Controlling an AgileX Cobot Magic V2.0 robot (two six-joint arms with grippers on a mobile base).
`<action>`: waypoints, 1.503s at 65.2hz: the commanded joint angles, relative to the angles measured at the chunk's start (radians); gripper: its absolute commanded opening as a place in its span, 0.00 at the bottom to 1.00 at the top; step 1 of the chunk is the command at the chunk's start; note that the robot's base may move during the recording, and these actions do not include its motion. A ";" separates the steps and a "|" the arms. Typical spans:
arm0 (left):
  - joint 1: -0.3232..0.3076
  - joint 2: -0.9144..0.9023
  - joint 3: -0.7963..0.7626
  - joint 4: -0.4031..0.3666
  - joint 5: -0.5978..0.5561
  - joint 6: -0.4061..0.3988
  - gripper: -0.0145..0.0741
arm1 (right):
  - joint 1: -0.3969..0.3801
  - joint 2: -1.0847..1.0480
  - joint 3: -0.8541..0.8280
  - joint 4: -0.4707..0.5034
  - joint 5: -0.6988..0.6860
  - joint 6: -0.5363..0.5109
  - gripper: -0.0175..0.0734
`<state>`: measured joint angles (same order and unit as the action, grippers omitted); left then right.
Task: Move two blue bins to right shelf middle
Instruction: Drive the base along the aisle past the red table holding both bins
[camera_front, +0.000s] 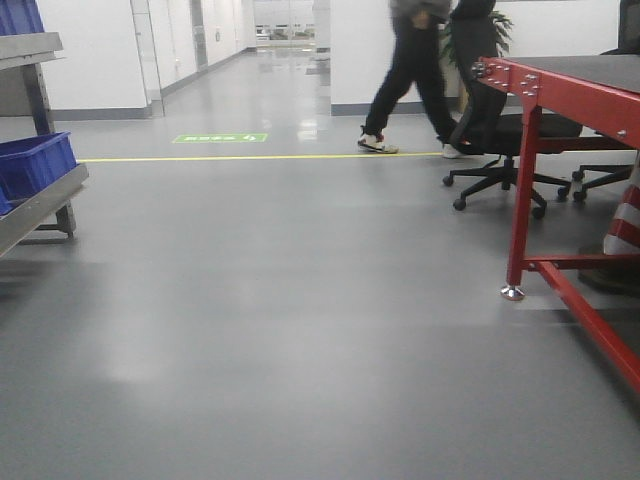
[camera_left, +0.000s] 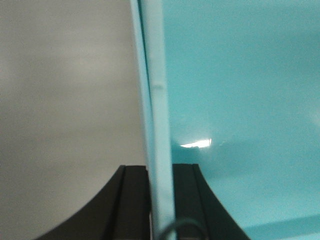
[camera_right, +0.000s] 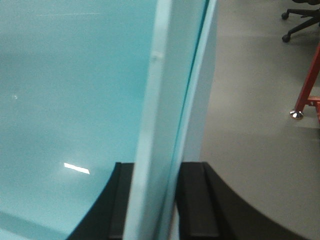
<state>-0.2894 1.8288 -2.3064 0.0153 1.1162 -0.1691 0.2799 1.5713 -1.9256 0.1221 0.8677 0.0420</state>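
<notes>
Blue bin (camera_left: 240, 100) fills both of my wrist views. My left end effector (camera_left: 161, 200) is closed down on one thin pale wall, with the glossy turquoise inside lying to its right. My right end effector (camera_right: 157, 200) is pinched the same way on a wall with the inside to its left. From that I judge I am carrying a single bin between my two arms, gripped at opposite sides. Past its rim there is grey floor (camera_front: 300, 330), with a bench leg and a chair base on the right, so the bin is up in my grasp and not set on anything. Farther out on the left, a grey shelf (camera_front: 45, 200) carries a dark blue bin (camera_front: 35, 165). To the right stand a red bench (camera_front: 560, 85), a striped cone (camera_front: 625, 215) and a black office chair (camera_front: 500, 130). Beyond a yellow floor line (camera_front: 260, 157) a person (camera_front: 410, 70) is walking. I cannot tell whether that shelf is my target, nor whether this bin is the first or the second. The placing on the middle level is not yet done.
</notes>
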 joint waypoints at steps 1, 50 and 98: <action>-0.007 -0.018 -0.015 -0.027 -0.096 0.001 0.04 | 0.003 -0.017 -0.018 0.054 -0.075 -0.009 0.02; -0.007 -0.018 -0.015 -0.027 -0.096 0.001 0.04 | 0.003 -0.017 -0.018 0.054 -0.075 -0.009 0.02; -0.007 -0.018 -0.015 -0.010 -0.096 0.001 0.04 | 0.003 -0.017 -0.018 0.054 -0.092 -0.009 0.02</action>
<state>-0.2894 1.8288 -2.3064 0.0153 1.1145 -0.1691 0.2799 1.5713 -1.9256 0.1221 0.8660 0.0420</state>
